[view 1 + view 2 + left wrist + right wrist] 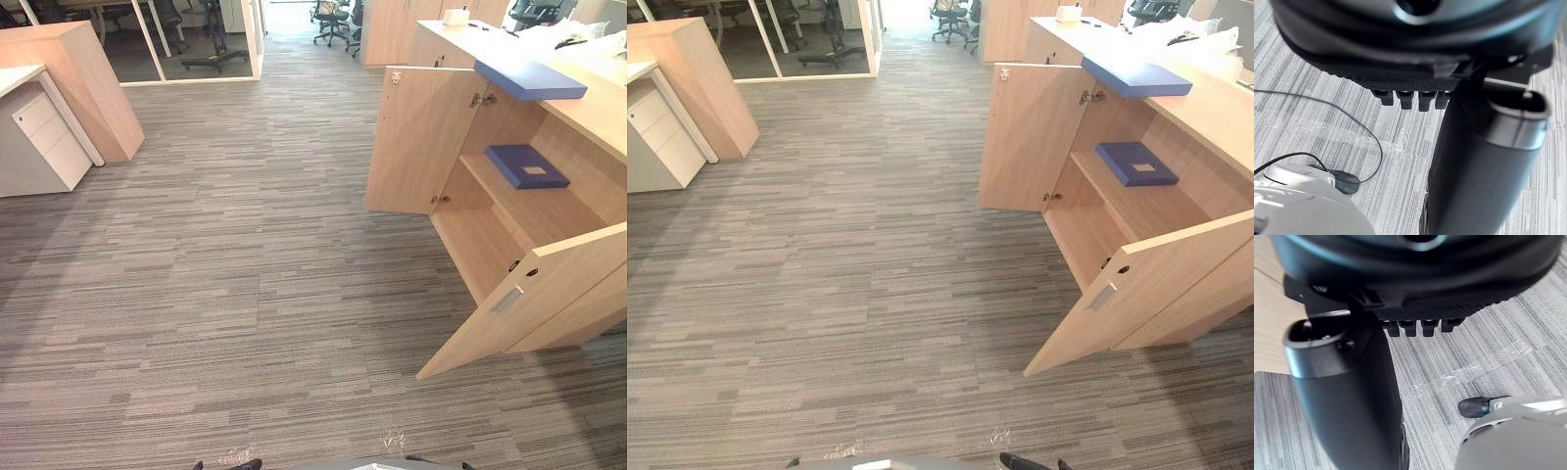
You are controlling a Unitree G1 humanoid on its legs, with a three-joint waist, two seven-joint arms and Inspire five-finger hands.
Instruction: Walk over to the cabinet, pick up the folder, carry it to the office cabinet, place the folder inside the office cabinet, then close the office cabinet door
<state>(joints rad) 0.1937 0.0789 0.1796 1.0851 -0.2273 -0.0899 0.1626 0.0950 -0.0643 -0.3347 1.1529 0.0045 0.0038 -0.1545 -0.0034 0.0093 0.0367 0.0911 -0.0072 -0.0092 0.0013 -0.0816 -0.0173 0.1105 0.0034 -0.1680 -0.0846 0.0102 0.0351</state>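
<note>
Folder [527,165] lies on the shelf inside the open office cabinet [480,250] while left hand [1415,54] and right hand [1420,284] hang empty, fingers loose, so I'd judge only closing remains: step closer, push near door [519,304] and far door [416,137] shut.

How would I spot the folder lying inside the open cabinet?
Look right to the light wooden cabinet with both doors swung open. On its inner shelf lies a flat dark blue folder. It bears a small white label, unlike the paler blue folder resting on the cabinet's top, above it.
</note>
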